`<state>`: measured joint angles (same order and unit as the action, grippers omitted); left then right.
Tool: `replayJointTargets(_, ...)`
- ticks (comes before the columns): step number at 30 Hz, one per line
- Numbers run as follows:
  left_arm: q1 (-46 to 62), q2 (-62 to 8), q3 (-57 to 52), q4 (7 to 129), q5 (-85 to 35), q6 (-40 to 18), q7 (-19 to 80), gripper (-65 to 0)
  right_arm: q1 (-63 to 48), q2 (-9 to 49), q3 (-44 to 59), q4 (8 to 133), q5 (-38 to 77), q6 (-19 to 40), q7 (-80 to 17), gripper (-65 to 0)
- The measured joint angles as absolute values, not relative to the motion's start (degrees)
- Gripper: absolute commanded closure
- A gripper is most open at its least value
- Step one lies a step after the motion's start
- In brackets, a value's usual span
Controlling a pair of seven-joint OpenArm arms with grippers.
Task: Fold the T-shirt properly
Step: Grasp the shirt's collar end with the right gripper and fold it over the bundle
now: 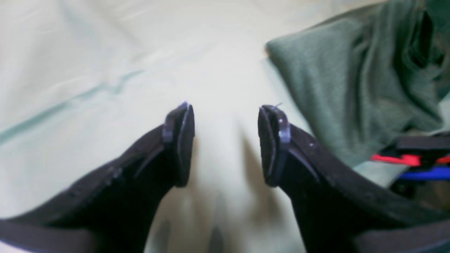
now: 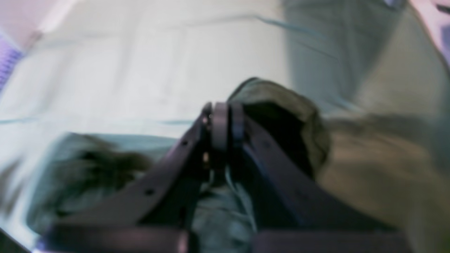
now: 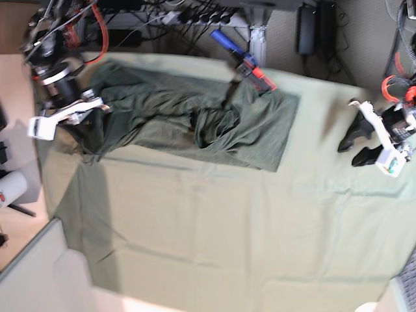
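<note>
We see the right gripper (image 3: 91, 107) clamped on the T-shirt (image 3: 195, 117) at nine o'clock; left gripper (image 3: 356, 144) spread apart, empty, at three.

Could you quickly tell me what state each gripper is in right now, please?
Left gripper: open, holding nothing, above the tablecloth.
Right gripper: shut on the T-shirt, pinching a fold of its fabric.

The left gripper (image 1: 225, 144) is hovering with its jaws standing well apart and nothing between them, out at the table's far side. The right gripper (image 2: 221, 123) is sitting across the table with its fingers pressed tightly together, pinching a fold of the T-shirt (image 2: 288, 116).
</note>
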<state>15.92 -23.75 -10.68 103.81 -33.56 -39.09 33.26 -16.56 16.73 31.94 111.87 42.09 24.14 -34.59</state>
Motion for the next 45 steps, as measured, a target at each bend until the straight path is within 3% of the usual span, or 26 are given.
replayJointTargets(10,17.74,-28.10,-13.56,103.81,-35.94,-39.22,33.17,-32.6,-19.86,1.58,13.80,124.40,35.51,24.03,-32.77,0.0)
replayJointTargets(21,17.91,-28.10,-13.56,103.81,-36.36,-39.22,33.19,-32.7,-19.86,-1.91,-3.31,118.91,22.79,24.03,-29.12,0.0)
replayJointTargets(22,17.91,-28.08,-13.56,103.81,-36.56,-39.22,33.19,-32.6,-19.84,-1.89,-4.08,117.82,21.50,24.03,-28.14,-2.3)
replayJointTargets(26,17.91,-28.10,-13.56,103.81,-36.53,-39.22,33.19,-32.6,-19.84,-1.76,-5.93,113.80,18.57,24.03,-23.40,-31.3)
replayJointTargets(28,17.91,-28.10,-13.56,103.81,-36.80,-39.22,33.19,-32.6,-19.70,-1.76,-6.26,112.62,18.50,24.01,-22.90,-38.5)
replayJointTargets(39,17.91,-28.08,-13.56,103.81,-38.00,-39.22,33.19,-32.6,-19.07,-1.37,-5.67,118.52,16.38,24.12,-22.81,-38.8)
replayJointTargets(45,18.72,-28.08,-13.56,103.81,-37.98,-39.24,33.23,-32.7,-19.70,5.30,2.83,122.52,16.97,24.23,-26.17,-38.8)
